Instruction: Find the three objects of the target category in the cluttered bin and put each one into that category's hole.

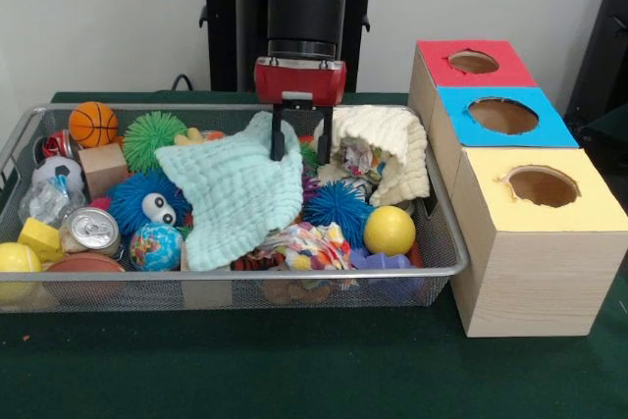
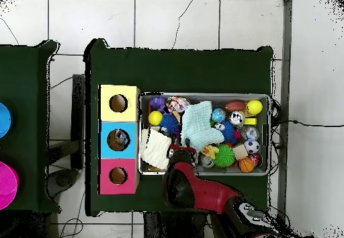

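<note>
- Silver wire mesh forms the bin (image 1: 446, 267), which is set on the green counter (image 1: 294, 370) directly beneath the gripper (image 1: 299, 144).
- The gripper is seen lowered into the back middle of the bin, its two black fingers (image 1: 278, 139) held apart; one finger is laid against the upper edge of a mint-green cloth (image 1: 235, 193), the other stands just beside a cream knitted cloth (image 1: 388, 149).
- Nothing is seen clamped between the fingers.
- A blue spiky ball (image 1: 337, 205) is found just below the gripper in the front view, with a yellow ball (image 1: 390, 231) near it.
- A basketball toy (image 1: 93, 123) and a drink can (image 1: 91, 231) are placed well apart from the gripper, at the bin's other end.
- The blue-topped hole (image 1: 502, 115) is located outside the bin, on the middle wooden box, between the red-topped box (image 1: 437, 51) and the yellow-topped box (image 1: 589, 208).
- In the overhead view, something is seen inside the blue-topped hole, though what it is cannot be told.
</note>
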Motion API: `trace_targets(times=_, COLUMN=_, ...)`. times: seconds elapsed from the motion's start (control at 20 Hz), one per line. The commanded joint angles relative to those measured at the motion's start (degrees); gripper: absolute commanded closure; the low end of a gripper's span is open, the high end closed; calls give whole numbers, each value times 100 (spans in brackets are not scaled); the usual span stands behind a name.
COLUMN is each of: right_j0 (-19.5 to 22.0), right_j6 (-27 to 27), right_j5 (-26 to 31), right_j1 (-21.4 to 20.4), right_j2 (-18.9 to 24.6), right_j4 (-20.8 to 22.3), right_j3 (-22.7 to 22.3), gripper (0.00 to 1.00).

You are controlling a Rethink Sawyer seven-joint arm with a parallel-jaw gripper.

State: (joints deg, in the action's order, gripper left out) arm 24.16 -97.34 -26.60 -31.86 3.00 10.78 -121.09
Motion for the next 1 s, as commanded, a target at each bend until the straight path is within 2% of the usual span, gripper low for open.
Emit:
trace_targets(times=0.05, right_j0=-262, right_j6=-1337, right_j5=423, right_j1=-351, right_j2=306, right_j4=-428, right_j3=-152, gripper=0)
trace_targets(times=0.25, right_j0=-567, right_j6=-1157, right_j5=1001, right_j1=-1115, right_j2=67, right_j4=-747, right_j3=-324, gripper=0)
trace_targets(times=0.45, right_j0=-897, right_j6=-875, right_j5=1597, right_j1=-1716, right_j2=-288, right_j4=-1010, right_j3=-259, gripper=0)
trace_targets(times=0.7, right_j0=-1371, right_j6=-672, right_j5=1571, right_j1=-1815, right_j2=-952, right_j4=-1136, right_j3=-54, gripper=0)
trace_targets(times=0.95, right_j0=-1772, right_j6=-499, right_j5=896, right_j1=-1276, right_j2=-1782, right_j4=-1218, right_j3=205, gripper=0)
trace_targets(times=1.0, right_j0=-1749, right_j6=-526, right_j5=810, right_j1=-1185, right_j2=-1810, right_j4=-1175, right_j3=221, gripper=0)
